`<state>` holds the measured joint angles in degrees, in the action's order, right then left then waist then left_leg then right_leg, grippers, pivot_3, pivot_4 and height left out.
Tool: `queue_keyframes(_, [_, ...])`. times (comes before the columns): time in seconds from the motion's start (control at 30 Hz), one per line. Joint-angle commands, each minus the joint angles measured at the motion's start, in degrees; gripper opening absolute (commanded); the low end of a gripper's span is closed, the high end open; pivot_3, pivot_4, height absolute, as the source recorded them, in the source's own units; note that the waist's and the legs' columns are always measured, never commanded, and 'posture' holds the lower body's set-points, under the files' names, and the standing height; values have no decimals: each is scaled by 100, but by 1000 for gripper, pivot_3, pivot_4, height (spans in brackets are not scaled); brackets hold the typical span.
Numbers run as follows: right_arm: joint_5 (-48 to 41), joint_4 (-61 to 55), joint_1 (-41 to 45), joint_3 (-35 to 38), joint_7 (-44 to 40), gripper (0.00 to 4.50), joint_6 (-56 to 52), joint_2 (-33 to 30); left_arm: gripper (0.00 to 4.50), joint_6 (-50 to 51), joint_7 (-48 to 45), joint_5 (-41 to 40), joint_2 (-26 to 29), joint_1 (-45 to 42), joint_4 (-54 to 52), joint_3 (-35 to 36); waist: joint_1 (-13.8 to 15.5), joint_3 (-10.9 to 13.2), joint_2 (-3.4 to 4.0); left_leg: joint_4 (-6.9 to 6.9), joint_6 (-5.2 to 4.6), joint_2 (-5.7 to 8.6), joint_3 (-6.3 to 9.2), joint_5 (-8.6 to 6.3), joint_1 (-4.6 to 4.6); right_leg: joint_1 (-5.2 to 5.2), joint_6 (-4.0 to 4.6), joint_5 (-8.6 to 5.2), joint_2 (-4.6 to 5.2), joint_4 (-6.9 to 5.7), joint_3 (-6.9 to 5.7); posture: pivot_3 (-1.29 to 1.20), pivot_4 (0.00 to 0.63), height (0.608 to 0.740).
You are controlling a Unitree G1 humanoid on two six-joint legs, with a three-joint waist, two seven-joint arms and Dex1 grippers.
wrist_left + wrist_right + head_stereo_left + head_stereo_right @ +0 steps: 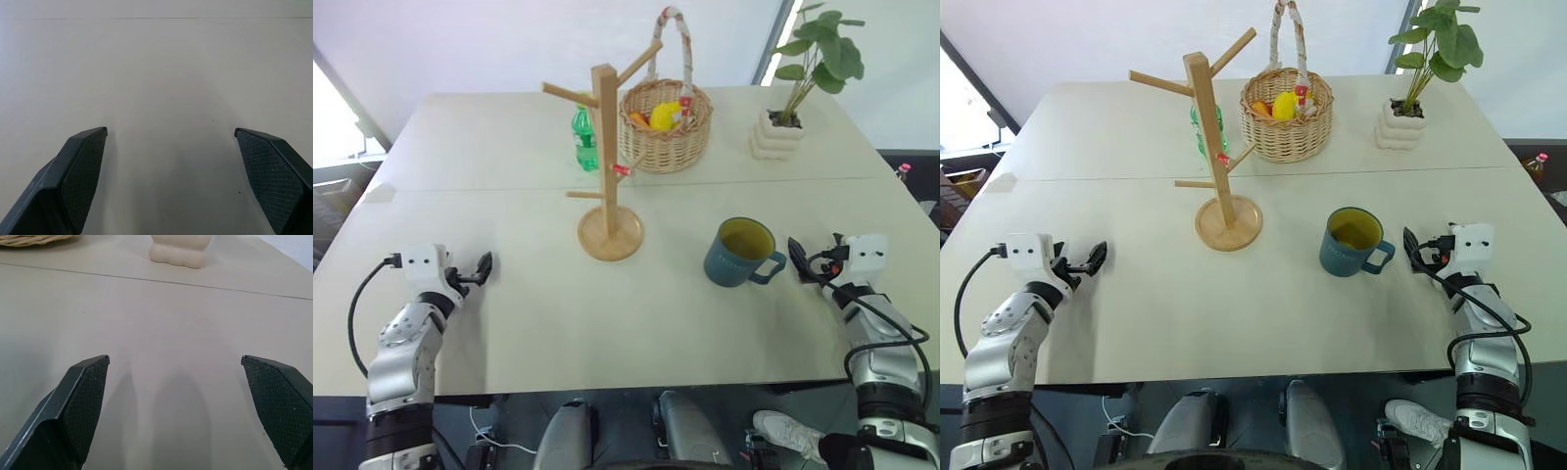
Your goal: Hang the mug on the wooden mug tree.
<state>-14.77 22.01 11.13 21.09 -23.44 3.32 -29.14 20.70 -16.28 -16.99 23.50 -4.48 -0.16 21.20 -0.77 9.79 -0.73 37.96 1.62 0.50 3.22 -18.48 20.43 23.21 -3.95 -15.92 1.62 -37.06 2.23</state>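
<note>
Head views: mug upright on table, handle toward right gripper, right of wooden mug tree. Nothing grasped yet.
Wrist views: left gripper spread wide, empty; right likewise. Next, probably: reach, pinch handle.

Office-like room: white table, potted plant.

Bright, even daylight fills the scene, with a blown-out glare at the far left edge beside the table. Shadows are soft and faint: a pale one lies under the mug tree, and dim smudges spread between the fingers in both wrist views. The pictures are sharp.
</note>
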Motion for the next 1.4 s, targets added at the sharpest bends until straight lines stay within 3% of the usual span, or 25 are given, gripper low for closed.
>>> queue_keyframes(0.03, [-42,-6,89,107,51,4460,159,-8,4500,-157,12,-26,22,-90,-106,65,2,0,0,0,0,0,0,0,0,0,0,0,0,0,0,0,150,740])
queue_keyframes(0.3, [-30,-52,10,123,138,4460,186,-28,4500,-31,68,-35,-53,-126,-203,-4,0,0,0,0,0,0,0,0,-1,-1,0,0,0,0,0,0,150,740])
queue_keyframes(0.6, [-190,-888,-696,408,221,4460,-42,-116,4500,84,-434,-251,-144,-94,-514,-348,21,0,0,1,0,1,0,0,1,-2,0,0,2,0,1,0,150,740])
queue_keyframes(1.1, [-945,-3250,-2692,830,-127,4460,-601,180,4500,-203,-2560,-349,228,52,-1142,-2006,11,-3,7,0,0,-1,-1,0,-3,-7,2,-2,-2,2,4,0,150,740])
queue_keyframes(1.3, [-839,-4059,-3456,426,-376,4460,-704,343,4500,-639,-3151,-215,305,-43,-1170,-2559,15,-4,7,1,0,-2,0,0,-4,-9,3,-3,-3,5,5,0,150,740])
queue_keyframes(1.4, [-595,-4189,-3421,202,-188,4460,-671,497,4500,-780,-3301,-165,261,-80,-1245,-2791,0,-3,9,1,0,-4,0,0,-4,-8,4,-4,-4,5,5,0,150,740])
